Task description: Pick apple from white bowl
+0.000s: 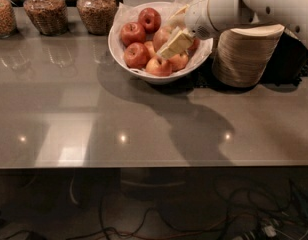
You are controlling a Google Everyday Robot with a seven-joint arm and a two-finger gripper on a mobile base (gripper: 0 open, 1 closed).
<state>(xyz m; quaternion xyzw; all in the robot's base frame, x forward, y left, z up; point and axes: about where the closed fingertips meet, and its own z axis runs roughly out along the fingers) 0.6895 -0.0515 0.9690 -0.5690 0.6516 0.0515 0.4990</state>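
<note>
The white bowl [117,51], lined with crinkled white paper, stands at the back middle of the grey table and holds several apples. The palest, largest apple [159,34] lies right of the bowl's middle, among smaller red apples [135,54]. My gripper [167,39] comes in from the upper right on a white arm [274,4] and reaches down into the bowl, right at the pale apple. It hides part of that apple and the fruit on the bowl's right side.
A stack of beige disposable bowls [244,56] stands just right of the white bowl, under my arm. Three glass jars [41,14] of grains line the back left. The table's front edge [154,166] runs across, with cables on the floor below.
</note>
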